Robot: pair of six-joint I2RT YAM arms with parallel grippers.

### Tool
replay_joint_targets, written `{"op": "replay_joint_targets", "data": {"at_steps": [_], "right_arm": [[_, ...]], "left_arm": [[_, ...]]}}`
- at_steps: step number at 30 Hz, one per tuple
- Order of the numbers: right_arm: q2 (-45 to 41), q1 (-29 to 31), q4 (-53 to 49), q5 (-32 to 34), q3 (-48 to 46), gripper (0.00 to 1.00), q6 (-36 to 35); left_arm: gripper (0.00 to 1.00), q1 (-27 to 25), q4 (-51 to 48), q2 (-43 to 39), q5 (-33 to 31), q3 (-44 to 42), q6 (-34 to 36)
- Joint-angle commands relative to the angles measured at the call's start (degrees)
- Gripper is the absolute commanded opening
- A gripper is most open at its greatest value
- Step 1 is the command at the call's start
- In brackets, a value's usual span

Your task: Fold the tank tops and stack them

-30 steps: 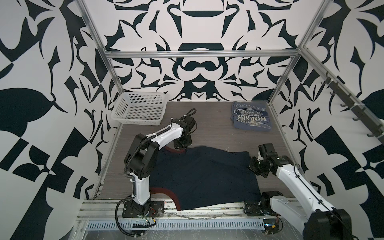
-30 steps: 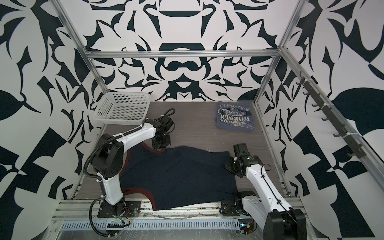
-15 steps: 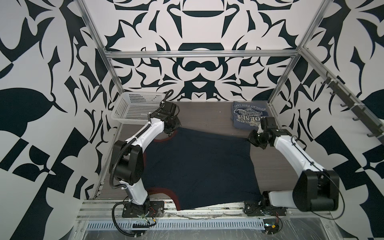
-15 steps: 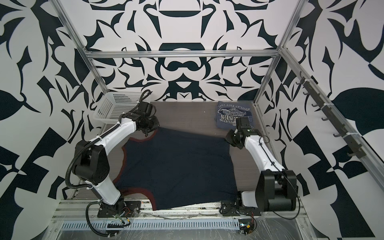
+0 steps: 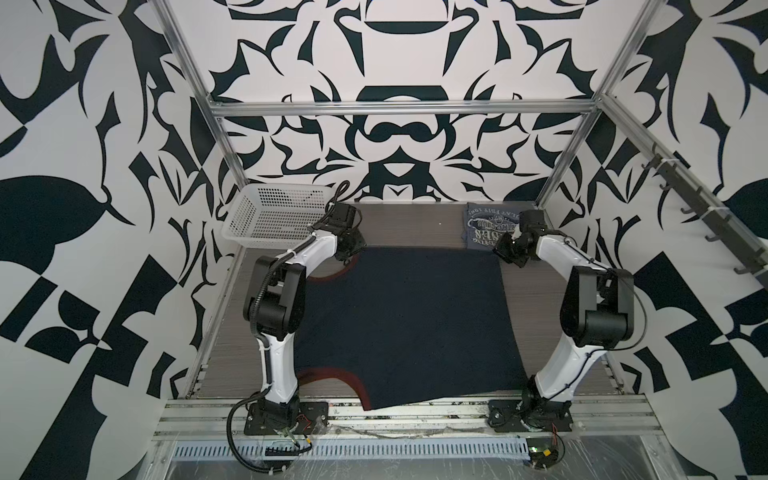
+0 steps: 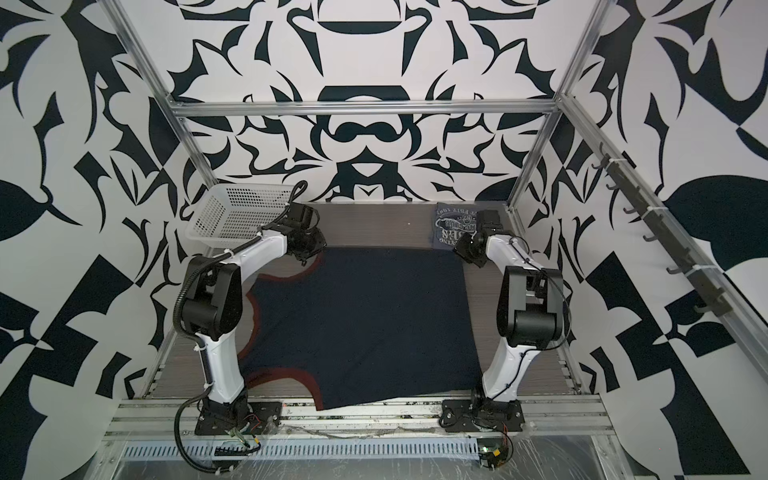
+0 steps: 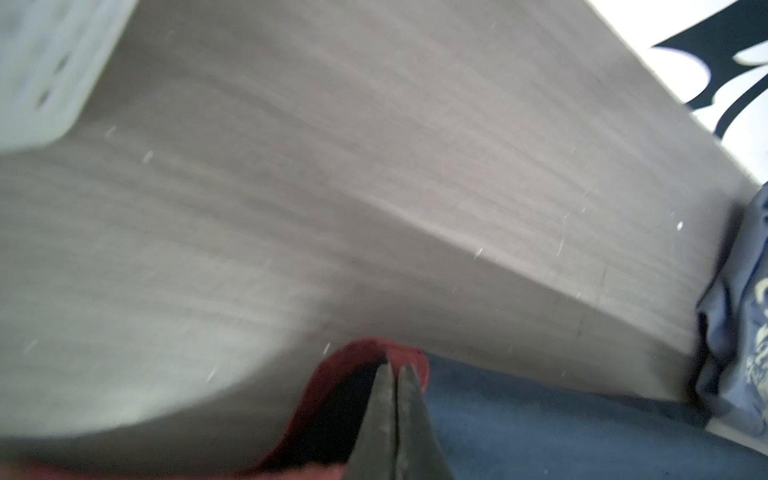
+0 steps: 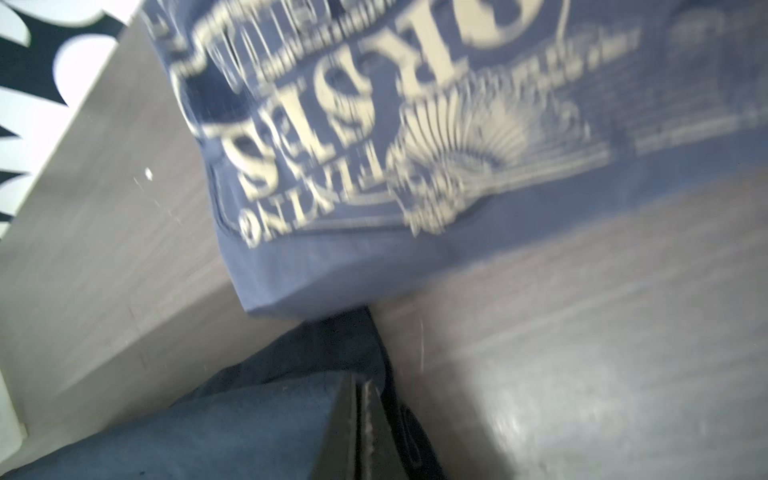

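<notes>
The dark navy tank top with red trim lies spread wide over the table in both top views. Its near hem reaches over the front rail. My left gripper is shut on the red-trimmed far left corner of the navy top. My right gripper is shut on the far right corner of the navy top. The grey-blue tank top lies folded at the back right, white print up, just beyond the right gripper.
A white perforated basket stands at the back left, close behind the left gripper. Bare table runs between basket and folded top. A rail of hooks lines the right wall.
Both grippers have carried the navy top's far edge from mid-table toward the back, drawing the cloth out flat. The right gripper now sits next to the folded grey-blue top.
</notes>
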Motion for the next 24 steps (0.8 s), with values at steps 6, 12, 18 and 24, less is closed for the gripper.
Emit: {"op": "replay_joint_targets", "data": {"at_steps": [6,12,18,24], "right_arm": [[2.20,-1.05,-2.07,1.46,6.00,0.00,-0.40],[-5.12,-0.79,1.14,-4.22,-6.57,0.00,1.55],[-17.39,0.35,1.66,-3.99,-23.45,0.00,2.64],[-25.54,1.21,1.68,-7.44,-38.13,0.00,2.54]], "left_arm": [[0.00,0.44,-1.21,6.62,-1.17,9.34,3.01],[0.00,-0.32,0.38,1.11,0.69,1.19,1.67],[0.00,-0.91,5.82,-10.48,2.13,-15.13,-1.21],[0.00,-1.12,9.52,-18.19,2.56,-27.33,-3.00]]}}
